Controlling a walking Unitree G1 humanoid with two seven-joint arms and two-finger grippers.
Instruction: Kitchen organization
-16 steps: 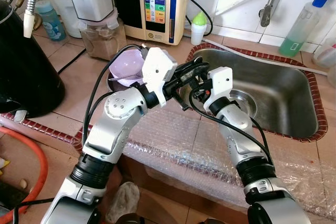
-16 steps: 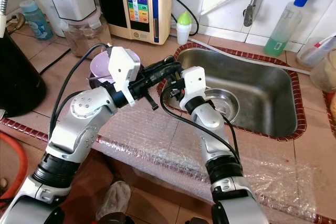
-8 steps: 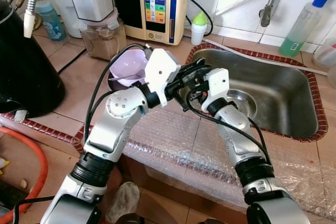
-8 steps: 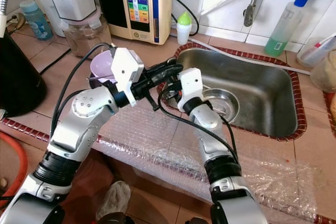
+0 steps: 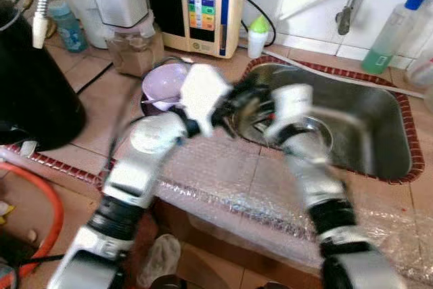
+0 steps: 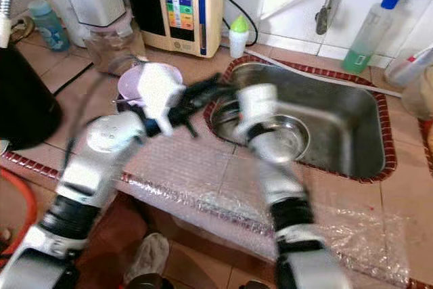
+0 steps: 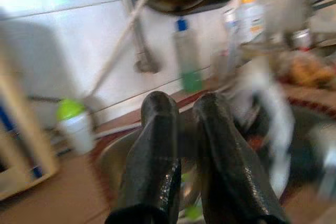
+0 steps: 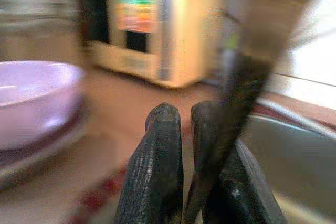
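Got a cream water machine [image 5: 206,5] with coloured buttons against the back wall, small white bottle with a green cap [image 5: 256,35] just beside it. Further right, a blue-capped bottle of green liquid [image 5: 389,32]. Big black pot [image 5: 30,93] way over left, clear jar of brown stuff [image 5: 135,49] to the right of it. Bubble wrap [image 5: 223,181] draped over the counter edge, orange hose [image 5: 51,221] below.

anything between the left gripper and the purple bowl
Nothing visible does. The purple bowl sits on the counter left of the sink, and the left gripper points away from it, over the sink's rim beside the right gripper. The tile between the left arm and the bowl looks bare, though both arms are blurred.
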